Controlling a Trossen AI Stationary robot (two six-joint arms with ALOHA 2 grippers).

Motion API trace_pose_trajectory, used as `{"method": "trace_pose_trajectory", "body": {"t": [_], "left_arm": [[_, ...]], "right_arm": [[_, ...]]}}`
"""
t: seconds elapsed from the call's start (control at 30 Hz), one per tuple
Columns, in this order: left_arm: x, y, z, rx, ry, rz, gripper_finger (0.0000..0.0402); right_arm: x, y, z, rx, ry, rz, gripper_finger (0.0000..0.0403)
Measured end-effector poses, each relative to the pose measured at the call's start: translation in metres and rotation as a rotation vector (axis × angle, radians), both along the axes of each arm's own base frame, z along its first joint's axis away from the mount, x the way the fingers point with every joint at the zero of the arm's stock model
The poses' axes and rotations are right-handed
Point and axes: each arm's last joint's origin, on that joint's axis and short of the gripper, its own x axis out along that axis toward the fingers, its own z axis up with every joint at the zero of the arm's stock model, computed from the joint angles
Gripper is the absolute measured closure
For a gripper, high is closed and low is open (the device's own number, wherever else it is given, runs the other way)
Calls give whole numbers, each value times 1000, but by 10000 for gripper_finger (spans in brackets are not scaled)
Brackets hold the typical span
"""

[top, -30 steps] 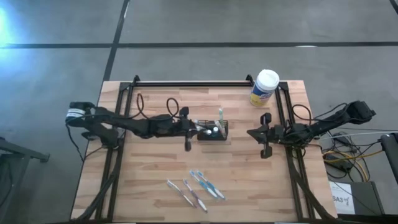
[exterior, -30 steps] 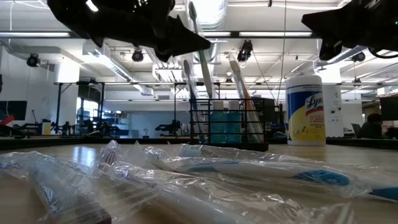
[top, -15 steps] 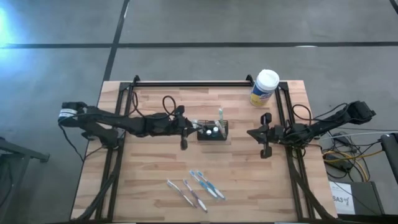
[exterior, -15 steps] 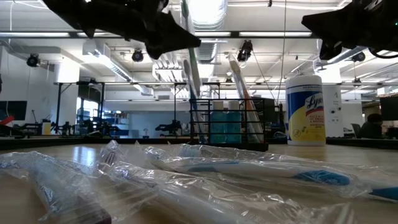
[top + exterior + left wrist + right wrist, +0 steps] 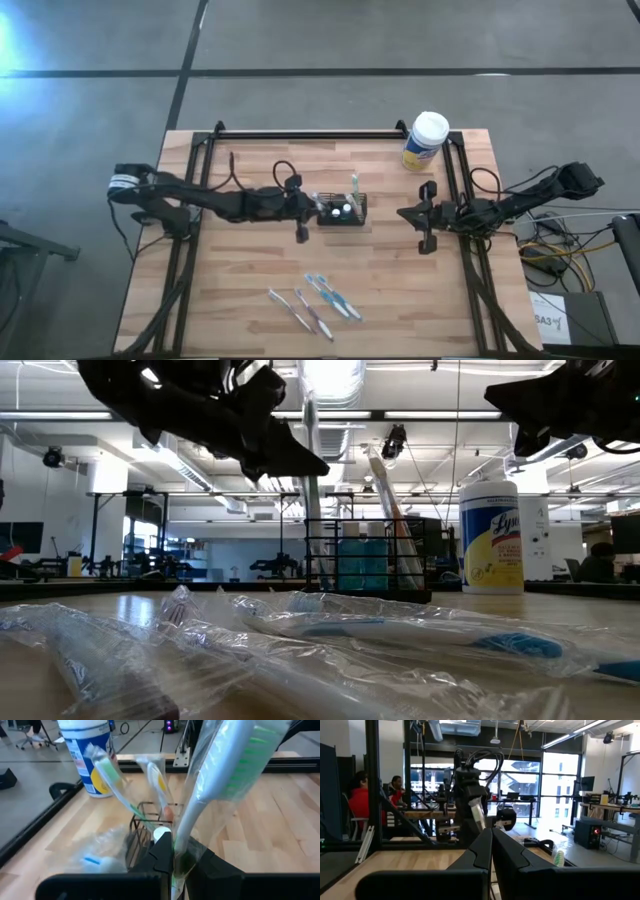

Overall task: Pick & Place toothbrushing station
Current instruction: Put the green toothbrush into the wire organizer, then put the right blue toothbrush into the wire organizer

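The black wire caddy [image 5: 342,211] stands on the table's middle with wrapped toothbrushes upright in it; it also shows in the low view [image 5: 365,565] and the left wrist view [image 5: 142,827]. My left gripper [image 5: 312,208] is just left of the caddy, shut on a wrapped white toothbrush with green bristles [image 5: 220,775], which stands above the caddy's left end in the low view [image 5: 310,420]. My right gripper [image 5: 403,215] waits shut and empty to the caddy's right; it also shows in its own wrist view [image 5: 491,850]. My left gripper pinches the wrapped toothbrush near its middle [image 5: 181,845] between its two fingers. The fingers come about level from the table's left and lie across the handle. The brush stands nearly upright, head up; its lower end reaches below the fingers.
A yellow canister with a white lid [image 5: 425,140] stands at the table's far right corner. Several wrapped toothbrushes [image 5: 315,300] lie loose near the table's front edge, close before the low camera [image 5: 400,630]. Black frame rails run along the table's sides and back.
My left gripper has drawn back a little toward the table's left edge and come back toward the caddy, still shut on the toothbrush. The brush has turned from a lean to nearly upright.
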Motion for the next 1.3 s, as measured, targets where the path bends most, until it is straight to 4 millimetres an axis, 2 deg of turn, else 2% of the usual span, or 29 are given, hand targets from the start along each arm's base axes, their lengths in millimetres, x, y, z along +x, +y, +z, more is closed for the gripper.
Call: {"method": "trace_pose_trajectory", "body": {"t": [0.5, 0.87, 1.1, 1.3], "left_arm": [[14, 3, -30, 4, 44, 26, 376], [17, 7, -40, 1, 71, 28, 368], [17, 5, -37, -23, 55, -21, 312], [16, 5, -34, -37, 47, -42, 236]], "right_arm": [[0, 0, 0, -3, 0, -1, 394], [0, 0, 0, -3, 1, -2, 394], [0, 0, 0, -6, 1, -2, 394], [0, 0, 0, -4, 1, -2, 394]]}}
